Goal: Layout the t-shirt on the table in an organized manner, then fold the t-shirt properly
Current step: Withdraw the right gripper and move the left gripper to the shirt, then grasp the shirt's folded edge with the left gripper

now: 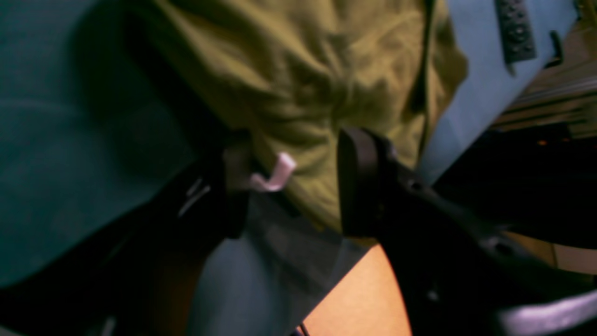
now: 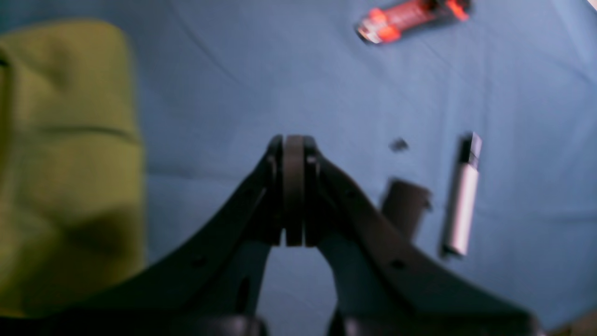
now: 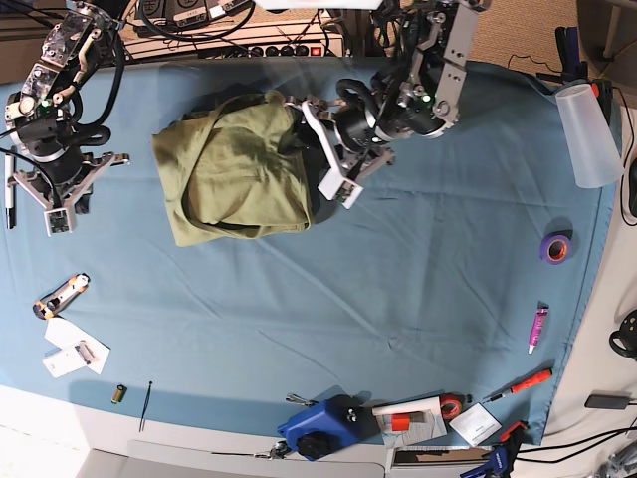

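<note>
The olive-green t-shirt [image 3: 234, 174] lies bunched and wrinkled on the light-blue table [image 3: 398, 299], left of centre at the back. My left gripper [image 3: 320, 151] is at the shirt's right edge. In the left wrist view its jaws [image 1: 296, 140] stand open, with shirt cloth [image 1: 303, 70] and the small white tag [image 1: 275, 175] between them. My right gripper [image 3: 57, 224] is at the table's far left, apart from the shirt. In the right wrist view it [image 2: 294, 140] is shut and empty above the cloth [image 2: 280, 70], with the shirt [image 2: 65, 163] at the left edge.
An orange-and-black cutter [image 2: 410, 18] and a silver pen [image 2: 461, 200] lie near my right gripper. A dark remote [image 1: 515, 30] lies near the back edge. A plastic cup [image 3: 587, 134], purple tape [image 3: 555, 247] and a blue tool [image 3: 318, 428] sit along the edges.
</note>
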Motion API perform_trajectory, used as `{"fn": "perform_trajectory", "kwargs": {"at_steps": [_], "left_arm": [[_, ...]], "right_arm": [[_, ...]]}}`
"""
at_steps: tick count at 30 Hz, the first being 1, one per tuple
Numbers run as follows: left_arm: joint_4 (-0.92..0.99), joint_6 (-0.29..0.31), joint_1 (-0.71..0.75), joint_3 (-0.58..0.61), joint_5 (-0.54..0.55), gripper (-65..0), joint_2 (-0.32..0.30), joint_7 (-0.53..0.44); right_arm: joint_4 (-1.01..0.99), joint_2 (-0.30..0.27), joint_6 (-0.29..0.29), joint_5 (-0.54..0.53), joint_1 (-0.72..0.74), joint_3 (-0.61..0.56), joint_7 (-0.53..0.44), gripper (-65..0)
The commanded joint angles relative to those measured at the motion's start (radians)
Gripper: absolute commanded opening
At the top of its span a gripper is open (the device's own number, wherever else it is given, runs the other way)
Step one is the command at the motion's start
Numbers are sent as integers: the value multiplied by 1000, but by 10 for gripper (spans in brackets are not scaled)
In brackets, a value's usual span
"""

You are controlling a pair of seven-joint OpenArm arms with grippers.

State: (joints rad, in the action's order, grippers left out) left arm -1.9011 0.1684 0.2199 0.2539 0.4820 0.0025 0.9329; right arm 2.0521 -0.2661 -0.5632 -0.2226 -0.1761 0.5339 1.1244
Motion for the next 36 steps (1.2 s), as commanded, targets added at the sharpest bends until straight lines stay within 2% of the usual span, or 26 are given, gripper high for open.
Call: {"fn": "perform_trajectory", "kwargs": {"at_steps": [1,4,8,11,13,16,17,19,20,23,24,27,31,36], "left_arm": [[-1,5,-13,-1,29,-349,3,-18],[38,8,-25,-1,32,-348,3,-20],[40,8,-27,-2,-56,-349,3,-71],[35,9,-26,-1,-64,-348,3,-69],[35,32,-26,-1,-64,-303,3,-69],[35,60,-26,-1,-64,-192,3,-78],[35,61,-26,-1,-63,-170,3,-86],[35,60,-26,-1,-52,-166,3,-109],[35,48,-26,-1,-32,-166,3,-108],[36,-69,-26,-1,5,-167,17,-65],[36,-84,-26,-1,5,-167,23,-58],[36,-83,-26,0,25,-167,39,-58],[45,-83,-26,11,43,-185,48,-58],[115,-83,-27,38,42,-191,53,-69]], "right_arm": [[14,-14,14,14,9,4,-24,-650],[14,-22,22,34,9,4,-24,-650],[14,-40,22,32,7,4,-25,-650],[14,-44,22,30,7,4,-26,-650],[14,-44,22,29,7,4,-26,-650],[14,-44,22,29,7,4,-26,-650],[14,-44,22,29,7,4,-26,-650],[14,-44,22,29,7,4,-26,-650],[11,-44,22,29,7,4,-27,-650],[-47,-45,20,33,8,4,-67,-650],[-81,-45,17,41,8,4,-88,-650],[-204,-50,8,59,13,2,-144,-650],[-321,-72,-6,50,50,2,-149,-650],[-346,-81,-61,-41,74,2,-139,-650]]}}
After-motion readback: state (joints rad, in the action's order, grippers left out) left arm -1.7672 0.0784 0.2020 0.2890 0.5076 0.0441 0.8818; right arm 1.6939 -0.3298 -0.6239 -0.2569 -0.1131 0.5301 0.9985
